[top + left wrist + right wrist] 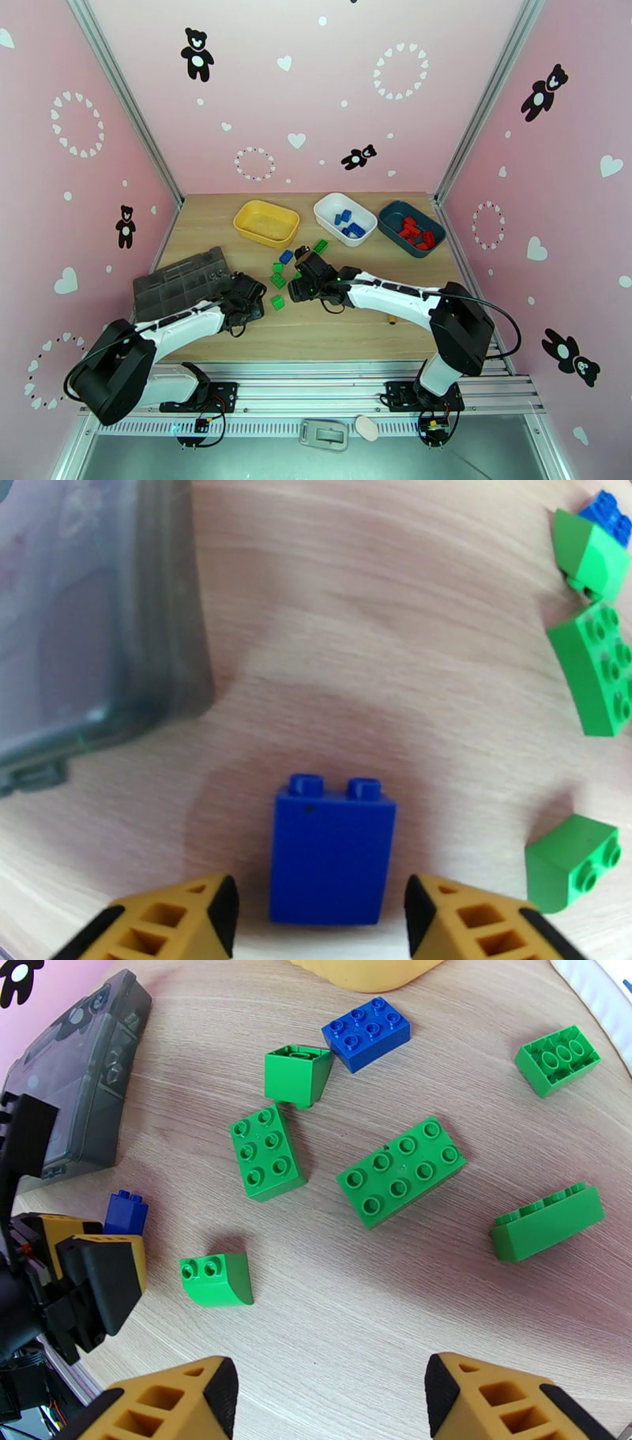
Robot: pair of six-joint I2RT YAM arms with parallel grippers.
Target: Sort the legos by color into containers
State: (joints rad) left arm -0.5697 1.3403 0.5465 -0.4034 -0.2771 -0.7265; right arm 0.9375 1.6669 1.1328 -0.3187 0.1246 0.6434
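1. Legos are partly sorted in the top external view. Blue bricks (352, 229) sit in the white bin (325, 207) and red bricks (412, 230) in the teal bin (389, 217), with the yellow bin (241, 222) to their left at the far side of the table (355, 335). Loose green bricks (277, 279) and a flat blue brick (286, 256) are scattered in front of the bins. The left gripper (251, 300) sits low by the near right corner of the organizer box (182, 283). The right gripper (299, 286) hangs over the loose bricks, near the left one.
2. Left wrist view: a tall blue brick (332, 859) sits on the wood between the yellow fingers (213, 910) of the left gripper (321, 910). The jaws are apart, with a strip of bare wood between each finger and the brick, so nothing is grasped. Three green bricks (594, 669) lie well to the right, and the organizer box (95, 622) is at the upper left.
3. Right wrist view: the right gripper (332, 1394) is spread wide and empty, with bare table between its fingers (482, 1398). Ahead of it lie the green bricks, among them a long eight-stud one (400, 1171) and a small sloped one (215, 1278), plus the flat blue brick (366, 1033) beside an upturned green piece (298, 1074). At the left, the tall blue brick (126, 1213) lies on its side just beside the left gripper (95, 1276). The organizer box (79, 1094) is behind it.
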